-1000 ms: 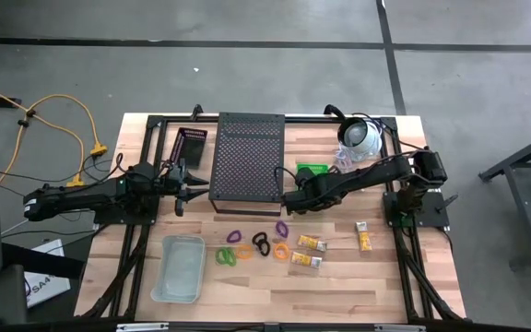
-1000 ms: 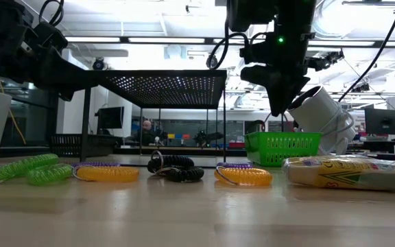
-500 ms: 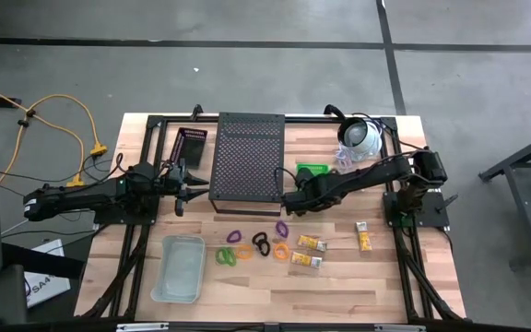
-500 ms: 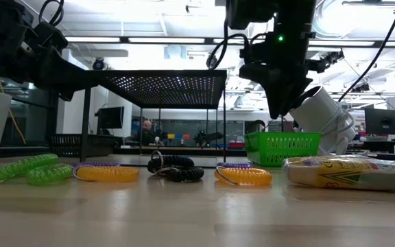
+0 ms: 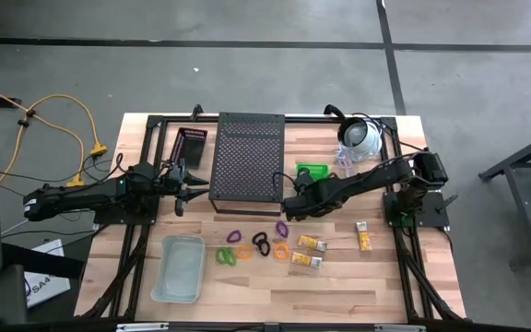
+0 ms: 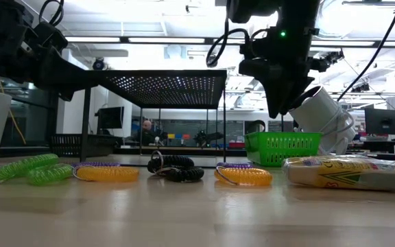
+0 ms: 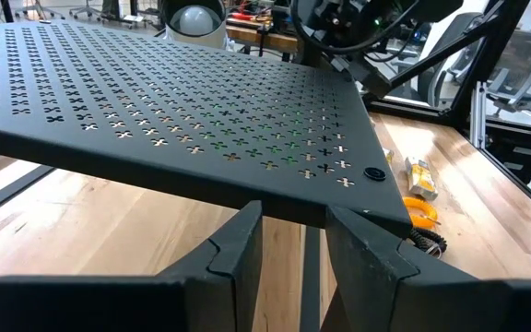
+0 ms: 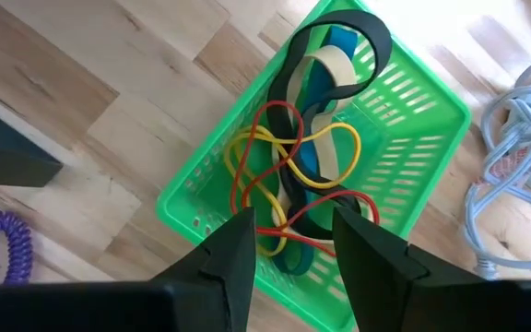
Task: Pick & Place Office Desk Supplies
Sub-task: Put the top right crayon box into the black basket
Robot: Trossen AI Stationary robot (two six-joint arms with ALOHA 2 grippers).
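Your right claw has just parted above the green basket, apparently dropping a rubber band in (coil loops remain on the surface), left claw idle, narrowly open.

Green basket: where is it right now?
High view: the green basket sits on the table's right half, between the black perforated shelf and the white dome device, with the right gripper nearby.

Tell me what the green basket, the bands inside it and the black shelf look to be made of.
Green basket: likely moulded plastic, glossy, with slotted walls.
Bands: apparently rubber, in red, yellow, black, blue and cream; thin loops and flat strips lying limp and tangled.
Black shelf: probably sheet metal with a matte dark coating; thin, flat and punched with small cross-shaped holes.
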